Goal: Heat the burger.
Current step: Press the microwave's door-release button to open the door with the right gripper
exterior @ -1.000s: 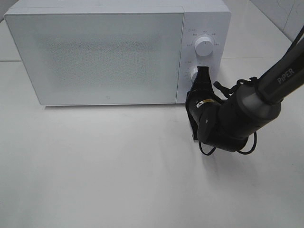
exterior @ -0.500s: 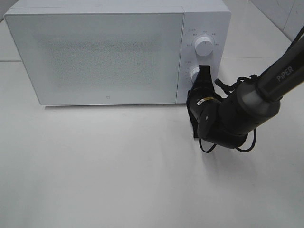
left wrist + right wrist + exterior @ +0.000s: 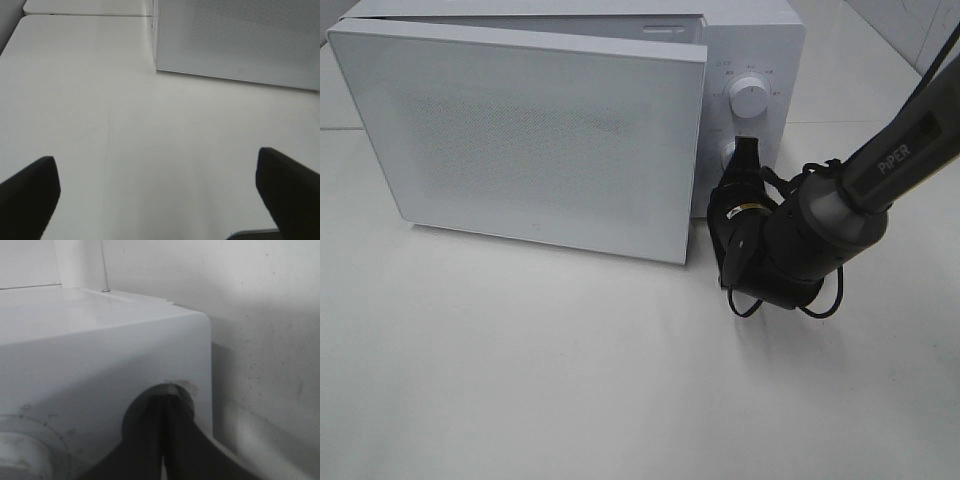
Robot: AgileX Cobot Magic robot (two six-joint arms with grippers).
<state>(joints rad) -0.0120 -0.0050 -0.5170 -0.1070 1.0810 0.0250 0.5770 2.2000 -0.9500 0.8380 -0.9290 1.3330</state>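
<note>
The burger is not in view in any frame. A white microwave [image 3: 750, 40] stands at the back of the table, and its door [image 3: 520, 130] hangs partly open, the free edge swung toward the front. My right gripper [image 3: 748, 152] is shut, with its tips against the lower round control [image 3: 728, 152] on the microwave's panel. In the right wrist view the closed fingertips [image 3: 167, 402] press into that round recess. My left gripper [image 3: 157, 182] is open and empty, low over bare table in front of the microwave door [image 3: 235, 40]. It does not show in the exterior view.
The upper knob [image 3: 750, 97] sits above the right gripper. The right arm [image 3: 820, 225] with its cables lies across the table right of the door. White tabletop [image 3: 570, 370] spreads in front of the microwave.
The microwave door was closed flush and has now popped open, its right edge swinging out toward the front. The right gripper stays at the lower control, shifted slightly.
</note>
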